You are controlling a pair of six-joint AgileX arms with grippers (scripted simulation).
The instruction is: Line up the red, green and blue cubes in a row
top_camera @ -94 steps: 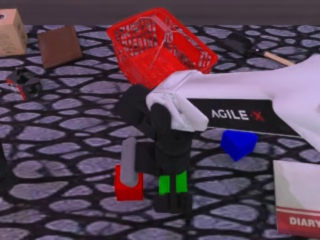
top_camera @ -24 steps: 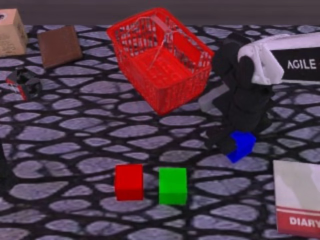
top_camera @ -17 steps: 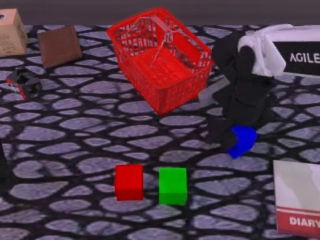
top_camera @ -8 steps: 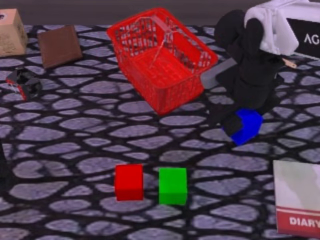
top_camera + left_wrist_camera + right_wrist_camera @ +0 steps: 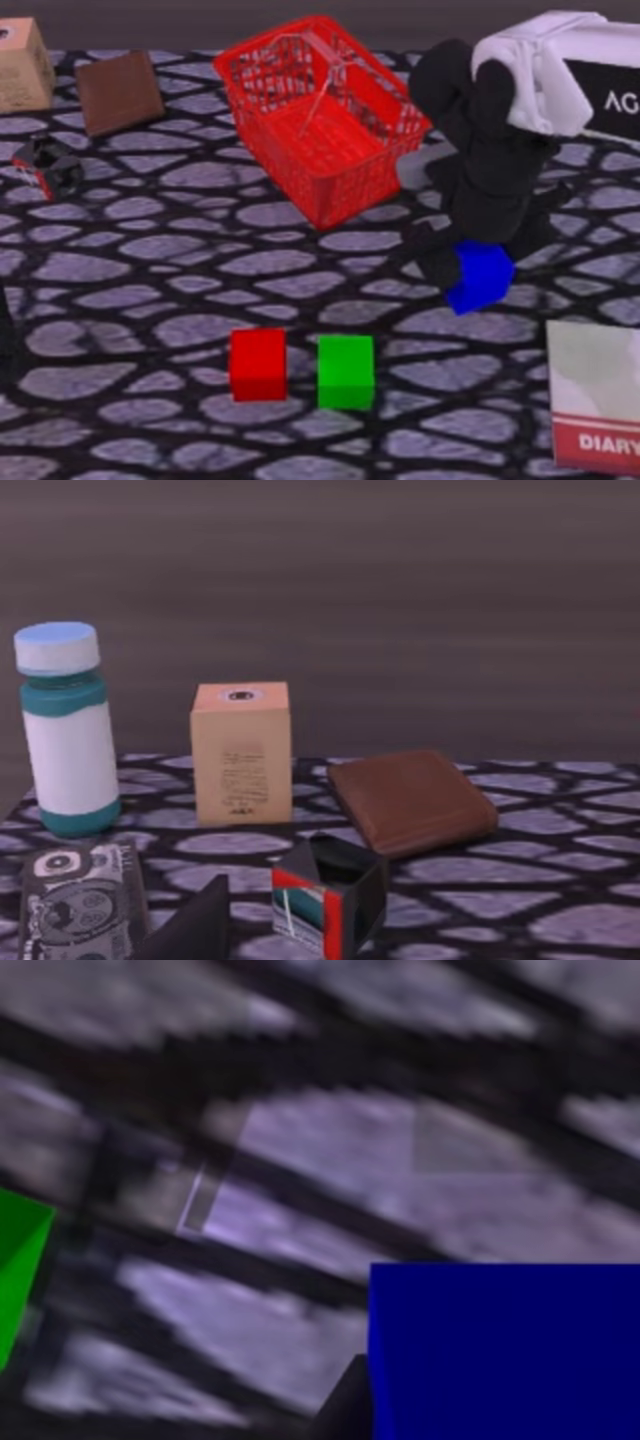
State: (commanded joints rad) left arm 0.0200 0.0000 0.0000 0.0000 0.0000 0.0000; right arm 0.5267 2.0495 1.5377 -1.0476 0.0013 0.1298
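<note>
Blue cube (image 5: pixel 482 277) is gripped in the right gripper (image 5: pixel 462 272), above the table; green cube (image 5: pixel 346 371) and red cube (image 5: pixel 258 364) lie well to its left, just beside each other.

My right arm reaches in from the top view's right, wrist bent downward, and my right pincer (image 5: pixel 462 268) hangs low with its fingers clamped on the blue cube (image 5: pixel 481 276). My left arm is out of sight.
</note>
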